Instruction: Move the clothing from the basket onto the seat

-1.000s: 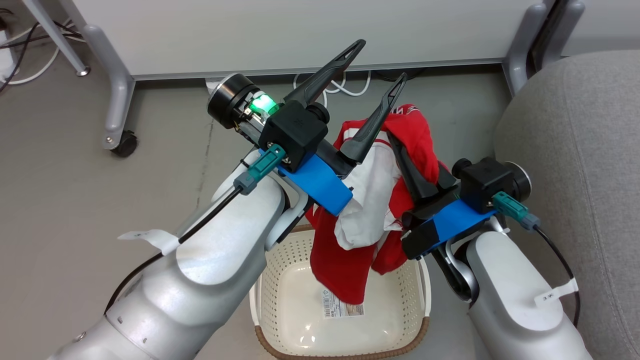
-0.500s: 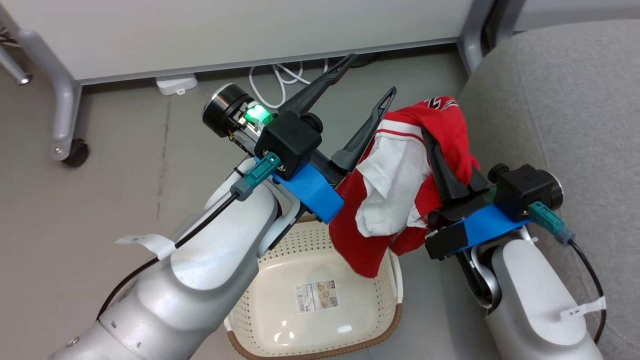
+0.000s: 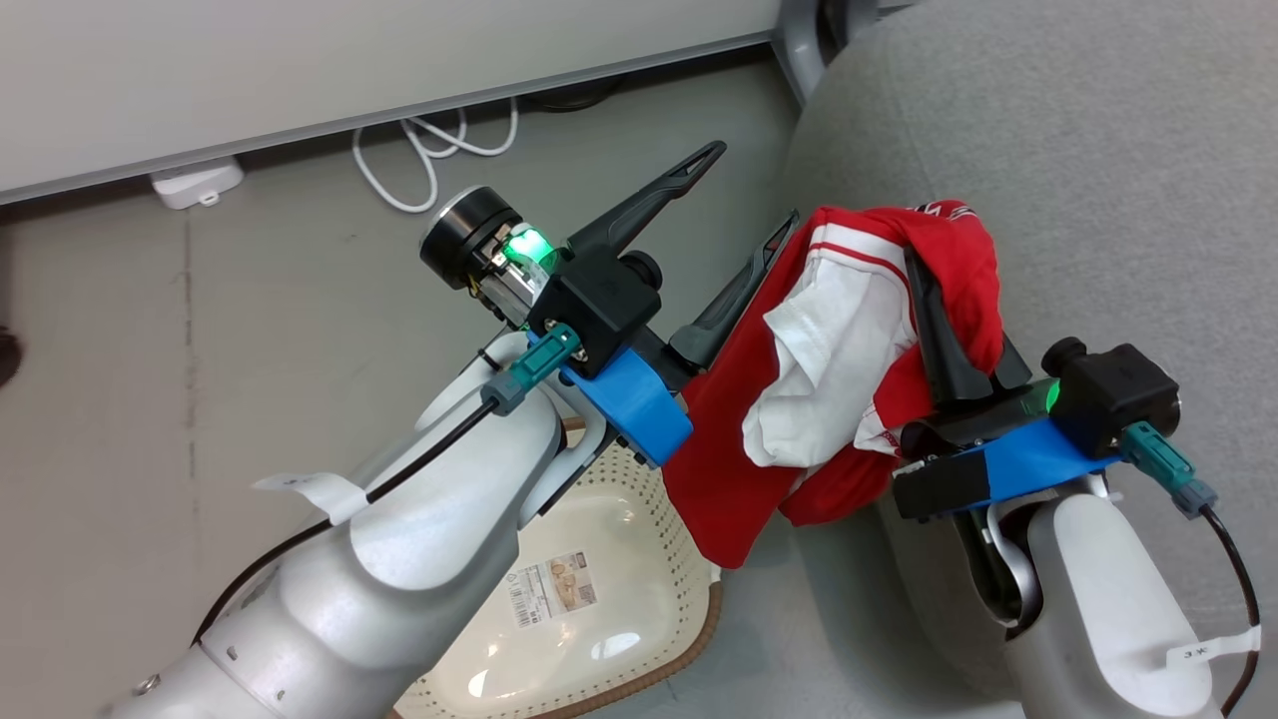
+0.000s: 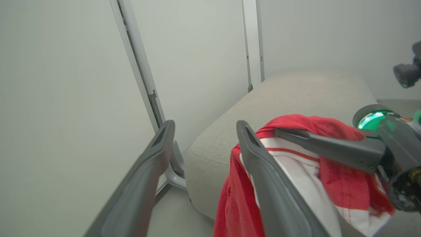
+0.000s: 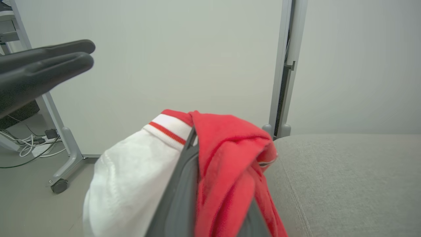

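The red and white jersey (image 3: 839,330) hangs bunched from my right gripper (image 3: 914,262), which is shut on its upper fold. It hangs over the left edge of the light-grey seat (image 3: 1048,150), with its lower hem beside the cream basket (image 3: 689,639). The basket stands on the floor under my left forearm, holding nothing but its label. My left gripper (image 3: 751,187) is open just left of the jersey, its right finger close against the cloth. In the left wrist view, the open left gripper (image 4: 204,126) points at the seat (image 4: 296,92), the jersey (image 4: 345,187) to its right. In the right wrist view, the jersey (image 5: 227,148) drapes over my right gripper (image 5: 194,138).
A white wall panel runs along the back, with a white cable (image 3: 439,150) and a power adapter (image 3: 195,182) on the grey floor below it. A grey frame leg with a caster (image 5: 61,184) stands left of the seat (image 5: 345,181).
The camera has swung right. My right gripper has carried the jersey from over the basket rightward to the seat's edge. The open left gripper has travelled alongside it.
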You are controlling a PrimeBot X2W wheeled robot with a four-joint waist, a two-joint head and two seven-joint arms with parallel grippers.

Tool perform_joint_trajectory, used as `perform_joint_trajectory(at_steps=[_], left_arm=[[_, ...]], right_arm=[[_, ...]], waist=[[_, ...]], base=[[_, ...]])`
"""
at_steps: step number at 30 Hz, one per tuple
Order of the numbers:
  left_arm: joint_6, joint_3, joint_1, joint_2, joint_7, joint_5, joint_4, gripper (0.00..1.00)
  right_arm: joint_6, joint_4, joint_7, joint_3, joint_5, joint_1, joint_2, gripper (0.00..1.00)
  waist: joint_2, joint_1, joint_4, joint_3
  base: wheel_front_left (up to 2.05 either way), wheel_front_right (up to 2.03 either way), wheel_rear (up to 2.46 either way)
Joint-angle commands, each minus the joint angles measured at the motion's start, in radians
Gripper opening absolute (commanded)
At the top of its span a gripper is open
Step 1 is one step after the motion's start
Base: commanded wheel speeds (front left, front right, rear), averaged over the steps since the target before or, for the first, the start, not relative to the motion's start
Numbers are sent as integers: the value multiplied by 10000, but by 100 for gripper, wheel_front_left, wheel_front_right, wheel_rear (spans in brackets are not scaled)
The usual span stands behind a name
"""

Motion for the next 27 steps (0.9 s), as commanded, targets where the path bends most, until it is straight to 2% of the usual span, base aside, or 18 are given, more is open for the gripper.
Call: perform_joint_trajectory(at_steps=[1, 13, 21, 27], left_arm=[[-11, -65, -21, 52, 42, -40, 16, 100], [-56, -403, 8, 100, 80, -83, 111, 100], [-66, -477, 88, 189, 36, -164, 186, 100], [-68, -494, 60, 265, -19, -124, 114, 100]], right_arm=[[5, -125, -45, -89, 6, 170, -17, 0], [5, -431, -45, -381, 140, 535, -17, 0], [5, -543, -45, -470, 172, 590, -17, 0], [5, -1065, -45, -680, 48, 285, -17, 0]], waist=[[-1, 0, -329, 117], [-1, 0, -1135, 365], [-1, 0, -1279, 452], [-1, 0, -1207, 632]], base=[[0, 0, 0], [0, 0, 0], [0, 0, 0], [0, 0, 0]])
